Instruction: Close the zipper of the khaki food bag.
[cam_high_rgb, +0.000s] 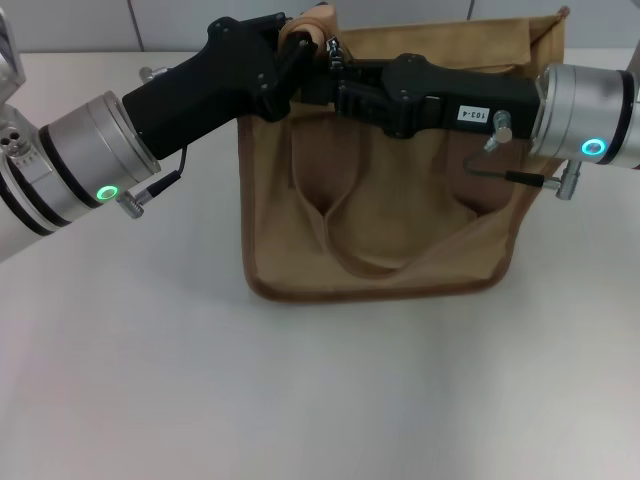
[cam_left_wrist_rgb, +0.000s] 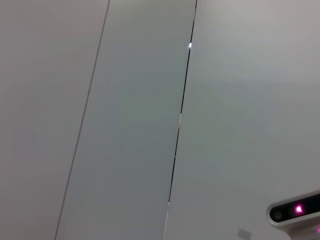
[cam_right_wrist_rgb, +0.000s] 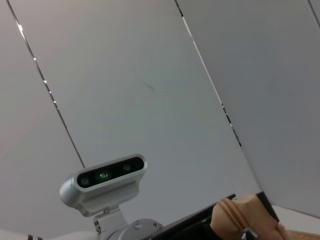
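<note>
The khaki food bag (cam_high_rgb: 385, 210) stands on the white table, its front and a looped brown strap handle (cam_high_rgb: 385, 262) facing me. My left gripper (cam_high_rgb: 303, 42) is at the bag's top left corner, shut on a bunch of tan fabric (cam_high_rgb: 318, 22) there. That fabric also shows in the right wrist view (cam_right_wrist_rgb: 240, 217). My right gripper (cam_high_rgb: 337, 72) reaches in from the right along the top seam, its tip right beside the left gripper. The metal zipper slider shows between the tips of the two grippers.
The white table (cam_high_rgb: 320, 400) lies around the bag. Grey wall panels (cam_left_wrist_rgb: 135, 120) fill both wrist views. The left arm's wrist camera (cam_right_wrist_rgb: 105, 182) shows in the right wrist view.
</note>
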